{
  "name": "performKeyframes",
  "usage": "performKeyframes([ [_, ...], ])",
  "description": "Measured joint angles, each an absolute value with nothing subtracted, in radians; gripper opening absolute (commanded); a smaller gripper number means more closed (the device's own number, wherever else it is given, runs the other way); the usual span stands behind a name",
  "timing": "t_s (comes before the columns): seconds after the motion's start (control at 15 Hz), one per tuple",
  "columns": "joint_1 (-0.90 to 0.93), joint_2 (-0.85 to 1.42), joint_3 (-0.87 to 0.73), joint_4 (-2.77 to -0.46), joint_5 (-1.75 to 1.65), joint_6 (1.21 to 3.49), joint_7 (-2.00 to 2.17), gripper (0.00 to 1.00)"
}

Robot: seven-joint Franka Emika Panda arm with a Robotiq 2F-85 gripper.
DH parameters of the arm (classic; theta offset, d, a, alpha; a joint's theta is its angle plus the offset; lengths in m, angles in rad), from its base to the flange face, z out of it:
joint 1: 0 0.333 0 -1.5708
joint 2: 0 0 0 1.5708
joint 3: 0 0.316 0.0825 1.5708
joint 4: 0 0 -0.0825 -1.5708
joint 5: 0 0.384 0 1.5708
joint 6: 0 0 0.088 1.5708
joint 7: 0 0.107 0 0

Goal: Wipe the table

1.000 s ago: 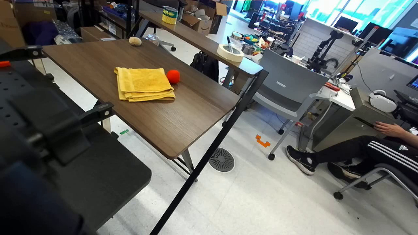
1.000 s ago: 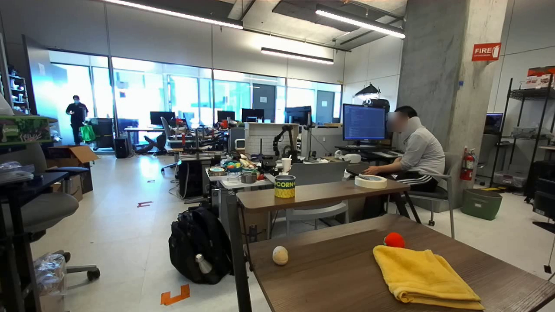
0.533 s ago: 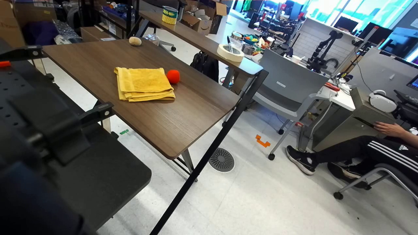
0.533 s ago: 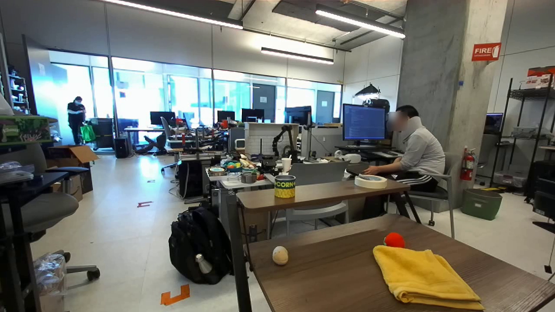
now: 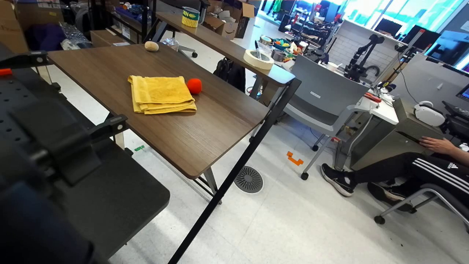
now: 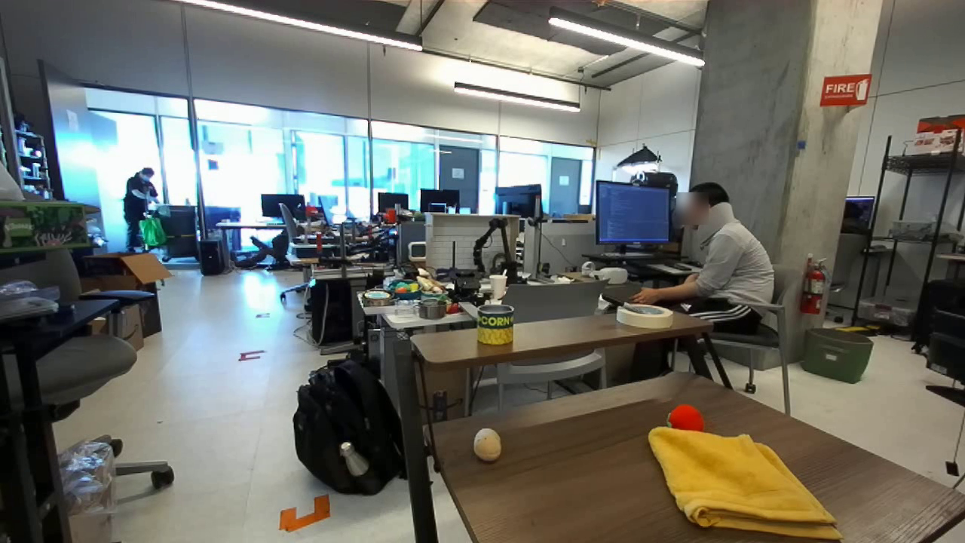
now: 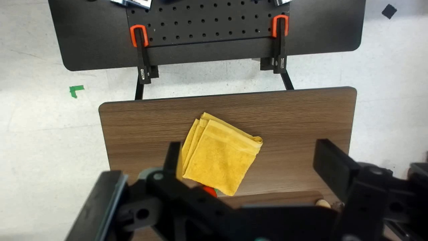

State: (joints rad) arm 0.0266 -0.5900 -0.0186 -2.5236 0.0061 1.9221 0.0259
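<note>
I have the table (image 7: 301,120) in front of my bench (image 7: 98,40), a strip of floor (image 7: 214,80) between. On the table lies the cloth (image 7: 222,154); just beside it, away from the bench, sits the ball (image 5: 194,86). In an exterior view, a roundish object (image 6: 487,445) lies near the table's left edge. Along the far side runs a raised shelf (image 6: 565,337), with the can (image 6: 495,332) at left and the tape (image 6: 644,320) at right.

Office-like robotics lab, lit computer monitor (image 6: 632,213), cluttered desk (image 5: 385,114), black robot arm (image 5: 355,66), red FIRE sign (image 6: 846,90)

The table (image 5: 207,123) (rectangular, brown wood grain) stands upright.
</note>
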Motion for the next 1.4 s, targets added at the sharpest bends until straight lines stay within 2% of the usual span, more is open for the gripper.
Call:
performKeyframes([
  [0.2,0.026,-0.507,-0.032,-2.518,0.006,2.026,0.025,1.00],
  [0.4,0.012,-0.321,-0.033,-2.490,-0.037,2.124,0.025,1.00],
  [0.73,-0.002,-0.011,-0.032,-2.354,-0.093,2.101,0.051,1.00],
  [1.0,-0.002,0.028,-0.032,-2.316,-0.094,2.086,0.053,1.00],
  [1.2,-0.002,0.037,-0.032,-2.316,-0.077,2.125,0.073,1.00],
  [1.4,-0.002,0.144,-0.036,-2.248,-0.069,2.225,0.175,1.00],
])
